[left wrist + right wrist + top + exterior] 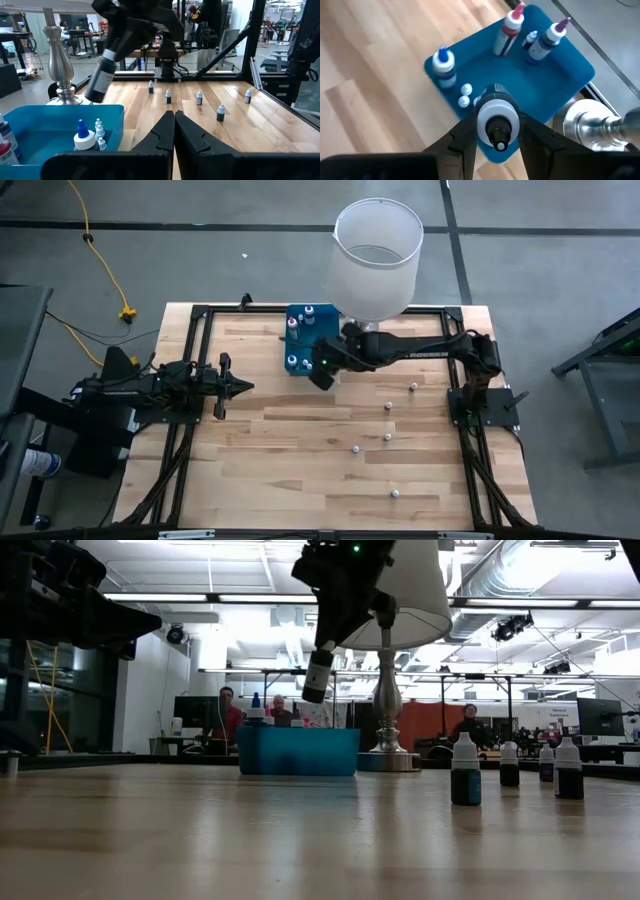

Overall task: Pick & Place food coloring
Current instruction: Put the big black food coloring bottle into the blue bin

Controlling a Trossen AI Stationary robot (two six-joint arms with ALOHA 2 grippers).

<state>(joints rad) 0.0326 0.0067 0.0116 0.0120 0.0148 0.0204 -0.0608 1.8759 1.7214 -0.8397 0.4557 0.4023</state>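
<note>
Low view: tray (298, 752) contents hidden

White lampshade (375, 255) on metal base (62, 75) — beside blue tray (300, 350) — on wooden table (300, 460).

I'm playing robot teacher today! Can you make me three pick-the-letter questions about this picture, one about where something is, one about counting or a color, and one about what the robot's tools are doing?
1. Where is the blue bin?
A. beside the lamp base
B. at the table's near edge
C. on the floor

2. How many small bottles stand loose on the table?
A. one
B. five
C. twelve

3. What is the right tool doing?
A. resting open
B. holding a bottle above the bin
C. touching the lamp

Answers: 1 A, the low view shows them side by side. 2 B, the high view shows five white caps. 3 B, its fingers clamp a white-capped bottle over the bin.
</note>
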